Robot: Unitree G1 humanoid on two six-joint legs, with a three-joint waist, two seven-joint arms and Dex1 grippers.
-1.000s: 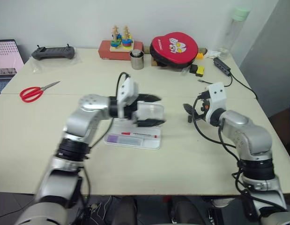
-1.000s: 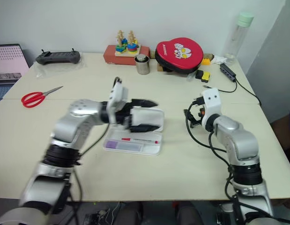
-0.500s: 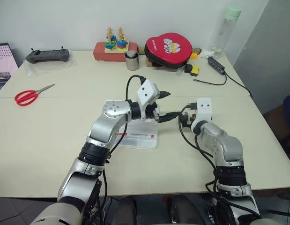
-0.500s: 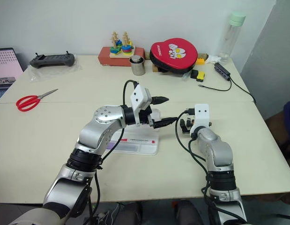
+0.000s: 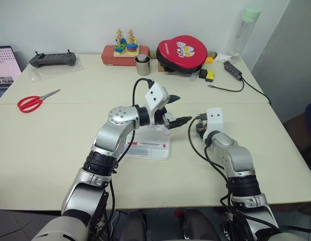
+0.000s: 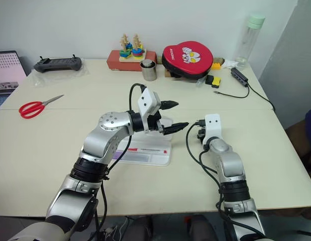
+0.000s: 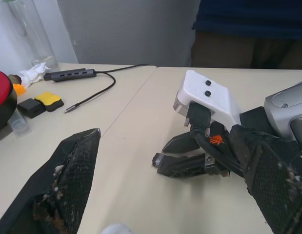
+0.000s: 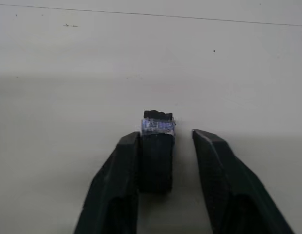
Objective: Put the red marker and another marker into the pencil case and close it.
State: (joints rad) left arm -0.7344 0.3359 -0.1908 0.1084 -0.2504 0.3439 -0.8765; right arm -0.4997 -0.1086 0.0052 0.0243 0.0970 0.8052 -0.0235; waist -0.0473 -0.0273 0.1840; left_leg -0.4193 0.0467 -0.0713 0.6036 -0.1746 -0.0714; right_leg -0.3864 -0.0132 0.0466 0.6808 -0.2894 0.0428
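The white pencil case (image 5: pixel 156 150) lies open on the table with its lid up behind my left arm. The red marker (image 5: pixel 145 144) rests in its tray. A lilac bit of another marker (image 6: pixel 117 156) peeks out beside my left forearm. My left gripper (image 5: pixel 178 109) hovers open and empty above the case's right end, pointing at my right gripper (image 5: pixel 198 129). That one is low on the table, with a small dark grey block (image 8: pixel 157 156) between its fingers. One finger (image 8: pixel 122 185) touches the block; the other (image 8: pixel 224 180) stands a little off it.
Red scissors (image 5: pixel 32 100) lie at the far left. Along the back stand a controller (image 5: pixel 49 59), a stacking toy (image 5: pixel 122 46), a metal cup (image 5: pixel 141 65), a round red pouch (image 5: pixel 184 50), a bottle (image 5: pixel 245 30) and a cabled hub (image 5: pixel 233 70). Something dark blue and brown is beyond the table's right side.
The camera has shifted. My left gripper swung right, off the case's middle toward the right gripper. My right gripper sank to the table and narrowed round the dark block.
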